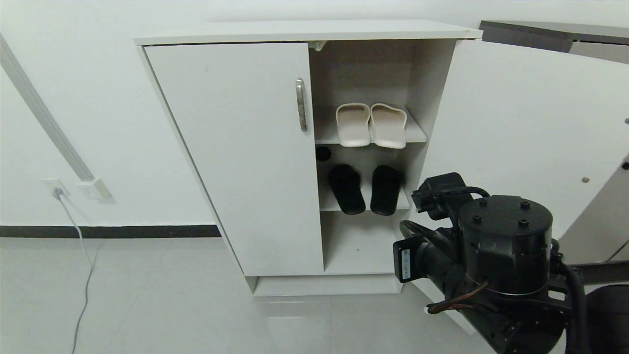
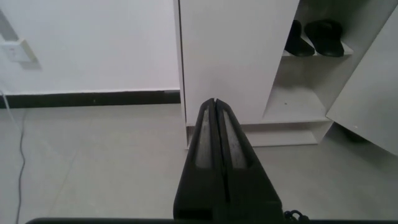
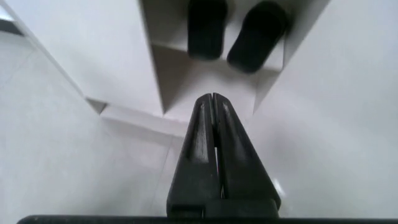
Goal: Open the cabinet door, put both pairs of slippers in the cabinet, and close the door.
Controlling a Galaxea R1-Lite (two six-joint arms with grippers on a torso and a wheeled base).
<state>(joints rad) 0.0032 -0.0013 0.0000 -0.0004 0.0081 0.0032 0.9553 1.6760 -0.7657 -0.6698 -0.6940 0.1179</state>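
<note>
Head camera looks down; all views share black slippers [image 1: 346, 189].

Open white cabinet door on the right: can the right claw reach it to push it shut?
Probably yes: the shut right claw hangs just beside the open white cabinet door, with nothing between them.

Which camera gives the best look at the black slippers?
The head view: the black slippers show whole, side by side on their shelf. The right wrist view cuts off their far ends; the left wrist view catches them small and near the top edge, one partly hidden by the closed door.
</note>
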